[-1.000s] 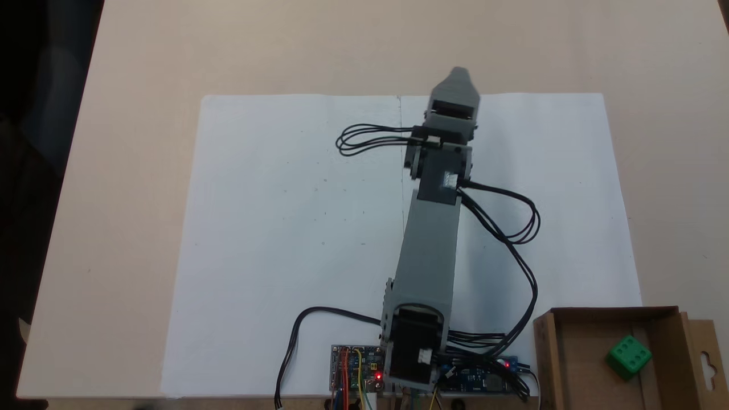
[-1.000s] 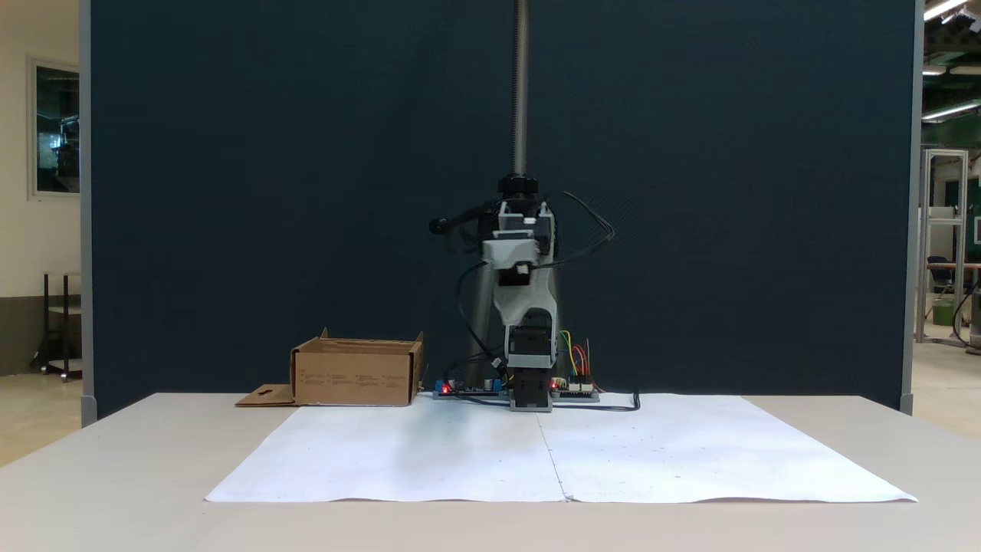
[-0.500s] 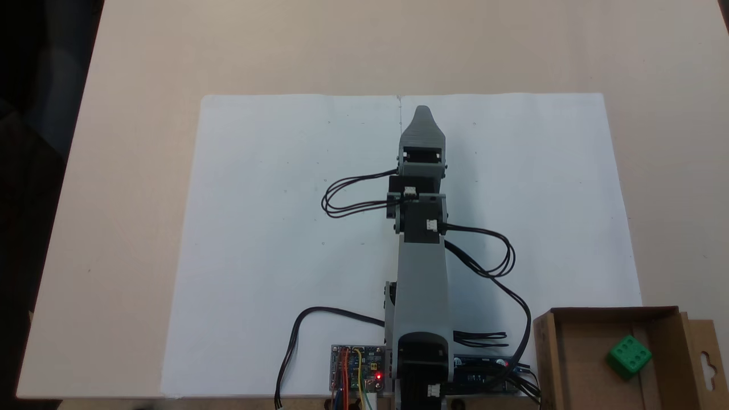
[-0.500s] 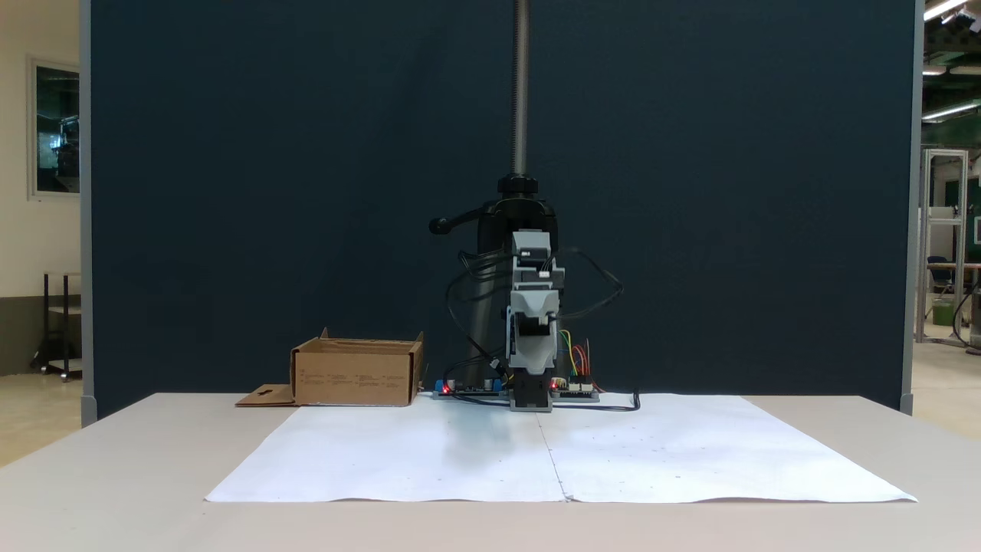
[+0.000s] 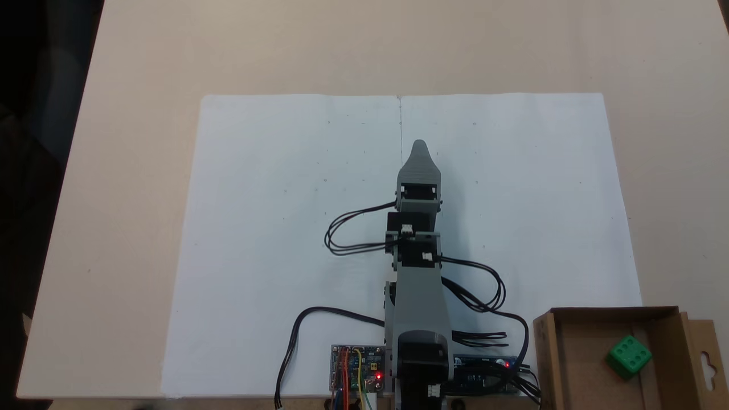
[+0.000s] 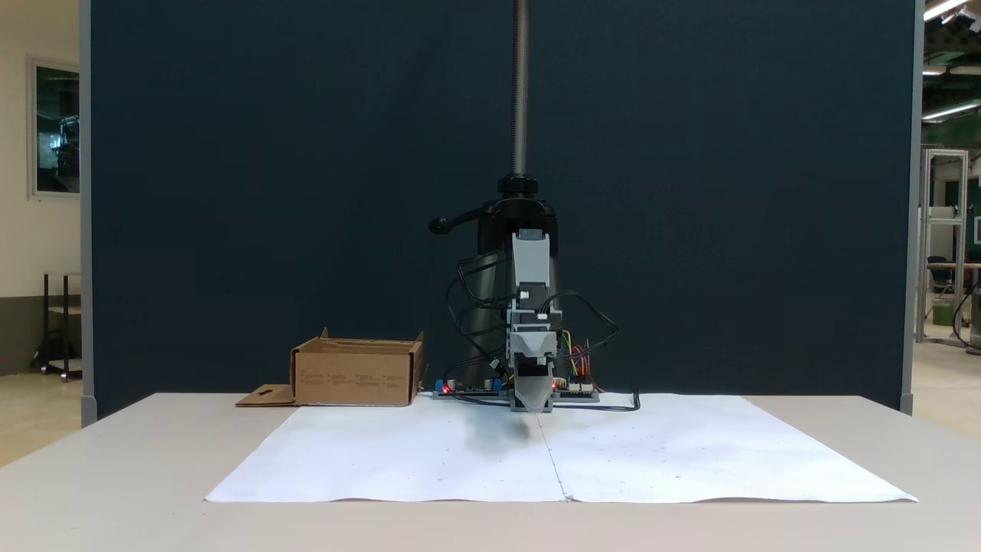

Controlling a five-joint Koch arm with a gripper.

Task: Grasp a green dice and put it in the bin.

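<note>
One green dice [image 5: 628, 355] lies inside the bin [image 5: 575, 364], on the box floor toward its right side in the top-down fixed view, a pipped face turned up. Bin sits at the lower right corner of that view, on the corner of the white paper sheet [image 5: 273, 228]; its flap with the hang-hole cutout [image 5: 706, 360] lies flat on the outer side. In the front-facing fixed view the bin [image 6: 356, 373] stands left of the arm's base, flap [image 6: 264, 395] spread on the worktop [image 6: 115, 460]; dice hidden behind the wall there.

Arm folded over the sheet's centre seam, well apart from the bin. Pincer [image 5: 420, 149] points away from the base in the top-down view, showing as a single grey tapered tip. From the front, pincer [image 6: 533, 407] hangs low, tip close above the paper, dark shadow just beneath. Jaws lie one behind the other in both fixed views; cannot tell if they are apart or together. Nothing seen held in it.

Black cables [image 5: 353, 233] loop out on both sides of the arm. Circuit board [image 5: 357, 367] by the base, red light lit.
</note>
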